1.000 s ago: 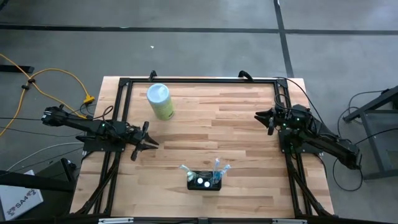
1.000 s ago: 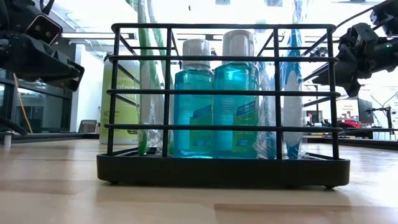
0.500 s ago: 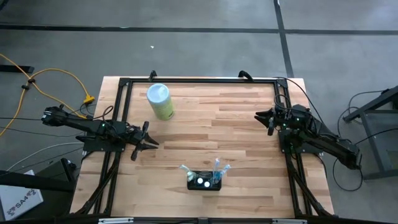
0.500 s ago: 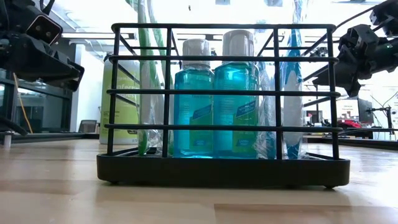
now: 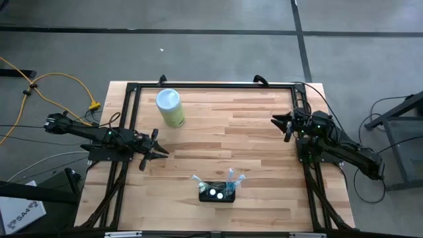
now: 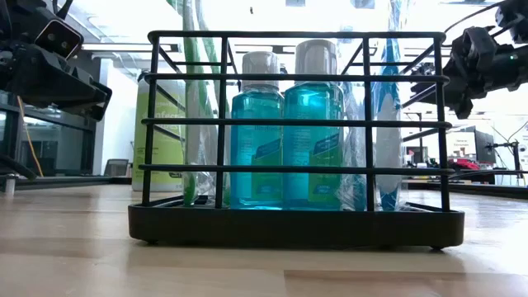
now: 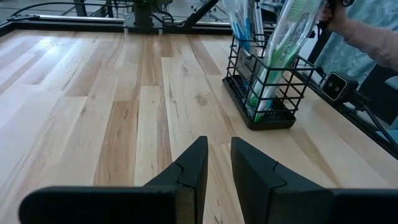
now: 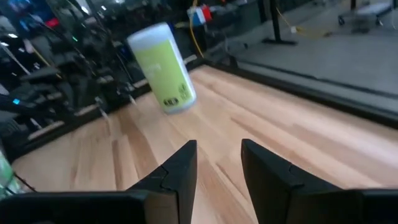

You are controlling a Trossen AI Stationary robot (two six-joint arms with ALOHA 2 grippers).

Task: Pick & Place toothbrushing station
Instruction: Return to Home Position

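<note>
Black wire toothbrushing station [image 5: 217, 192] stood upright, long axis crosswise on the worktop [image 5: 264, 158] (green cylinder [image 5: 170, 108] well apart); left pincer [image 5: 162, 153] and right pincer [image 5: 277, 123] both released.

- The wooden surface [image 5: 218, 132] stands on a grey floor [image 5: 211, 53].
- A dark line [image 5: 198, 30] runs over the floor past the surface's far edge.
- A yellow cable [image 5: 94, 104] lies left of the surface.
- A white sheet [image 5: 20, 213] lies by its near left corner.
- Bright light [image 6: 124, 16] fills the room behind the surface.
</note>
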